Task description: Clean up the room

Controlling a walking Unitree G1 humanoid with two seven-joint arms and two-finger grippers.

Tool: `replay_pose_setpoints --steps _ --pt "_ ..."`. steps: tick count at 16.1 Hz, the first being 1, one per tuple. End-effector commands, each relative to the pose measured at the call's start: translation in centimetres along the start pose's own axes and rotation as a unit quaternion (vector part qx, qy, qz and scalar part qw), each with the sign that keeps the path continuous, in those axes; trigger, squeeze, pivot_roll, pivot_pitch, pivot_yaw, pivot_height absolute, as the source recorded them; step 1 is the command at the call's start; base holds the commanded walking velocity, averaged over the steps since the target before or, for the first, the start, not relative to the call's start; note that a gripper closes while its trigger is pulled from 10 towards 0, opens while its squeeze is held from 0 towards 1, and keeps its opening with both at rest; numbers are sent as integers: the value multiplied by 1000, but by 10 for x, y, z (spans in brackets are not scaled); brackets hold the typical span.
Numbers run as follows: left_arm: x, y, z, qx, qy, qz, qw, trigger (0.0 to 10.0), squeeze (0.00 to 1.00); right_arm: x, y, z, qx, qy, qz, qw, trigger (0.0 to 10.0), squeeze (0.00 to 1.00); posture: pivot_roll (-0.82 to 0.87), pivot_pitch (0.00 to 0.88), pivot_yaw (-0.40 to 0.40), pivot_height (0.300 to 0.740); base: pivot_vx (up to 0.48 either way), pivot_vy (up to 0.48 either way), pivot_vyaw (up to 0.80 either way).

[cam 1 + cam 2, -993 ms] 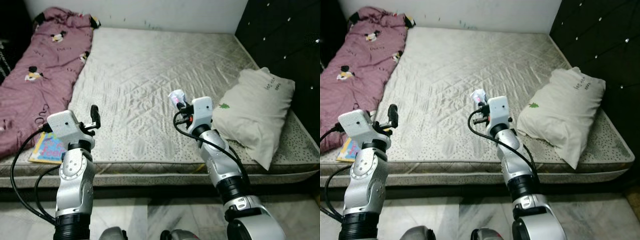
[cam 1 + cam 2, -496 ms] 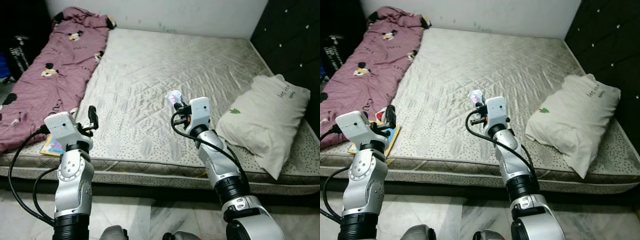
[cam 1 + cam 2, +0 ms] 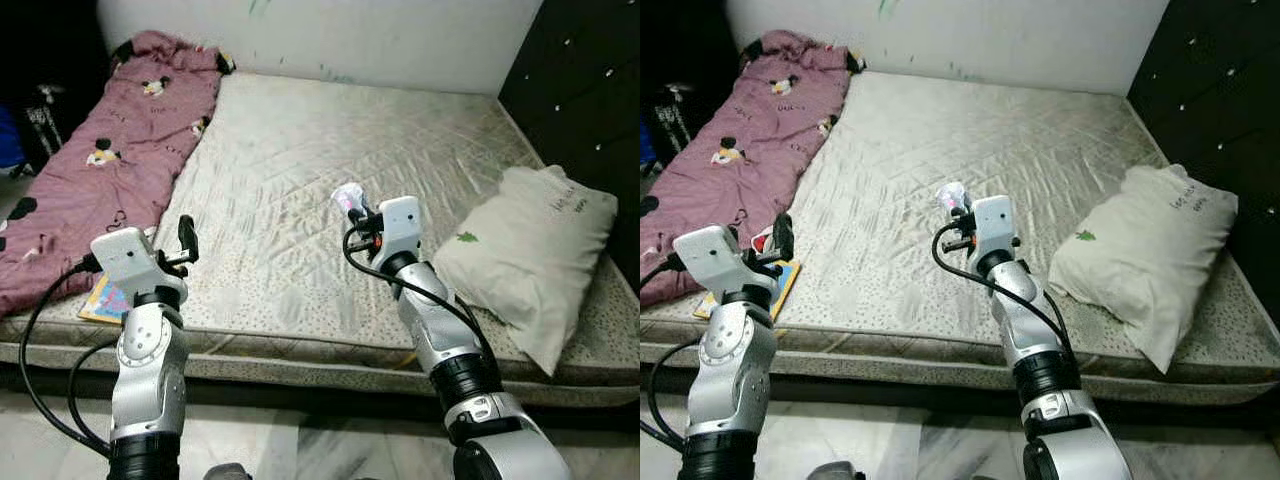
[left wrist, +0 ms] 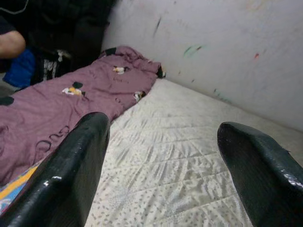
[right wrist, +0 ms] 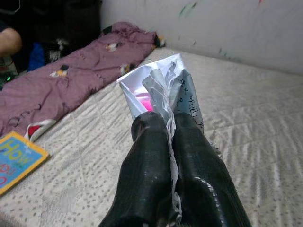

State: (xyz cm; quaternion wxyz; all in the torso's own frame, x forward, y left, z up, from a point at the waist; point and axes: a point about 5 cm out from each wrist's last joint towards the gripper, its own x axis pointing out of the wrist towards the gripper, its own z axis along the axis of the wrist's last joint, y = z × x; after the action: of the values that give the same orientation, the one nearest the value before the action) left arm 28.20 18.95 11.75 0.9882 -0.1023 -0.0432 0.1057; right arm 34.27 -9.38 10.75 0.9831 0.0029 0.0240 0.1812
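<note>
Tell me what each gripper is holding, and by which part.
The right gripper pinches a crumpled silver wrapper by its lower end. The left gripper is open, holding nothing.

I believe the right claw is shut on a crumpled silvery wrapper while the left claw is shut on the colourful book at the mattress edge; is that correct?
Not quite. The left claw is open and holds nothing, as the left wrist view shows; the colourful book lies at the mattress edge. The rest stands: the right claw is shut on the crumpled silvery wrapper.

Crumpled wrapper (image 3: 953, 195) in right pincer (image 3: 958, 207)
</note>
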Motion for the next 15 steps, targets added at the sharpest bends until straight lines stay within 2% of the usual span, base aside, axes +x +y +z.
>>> replay_pose_setpoints --steps 1,5,8,10,11,15 --pt "-1 -2 -4 4 9 -10 1000 10000 0 0 -2 -3 6 8 -4 1000 10000 0 110 0 -69 740 307 0 0" --pt "1 -2 -5 8 11 -10 1000 10000 0 -2 -8 -18 29 45 -34 998 10000 0 131 0 -100 740 290 0 0" --pt "-2 -3 -8 3 16 -8 1000 10000 0 -2 -7 -23 40 63 -29 997 10000 0 125 0 -97 740 273 0 0" --pt "-6 0 -9 -1 17 -2 1000 10000 0 -2 -9 -21 47 54 -41 997 10000 0 115 0 -74 740 294 0 0" --pt "-6 0 -10 -1 18 7 1000 10000 0 -1 -11 -20 53 51 -47 996 10000 0 100 0 -63 740 274 0 -800" --pt "5 -11 -7 -5 18 9 1000 10000 0 4 -8 -13 41 43 -29 998 10000 0 85 0 -60 740 0 0 -425"
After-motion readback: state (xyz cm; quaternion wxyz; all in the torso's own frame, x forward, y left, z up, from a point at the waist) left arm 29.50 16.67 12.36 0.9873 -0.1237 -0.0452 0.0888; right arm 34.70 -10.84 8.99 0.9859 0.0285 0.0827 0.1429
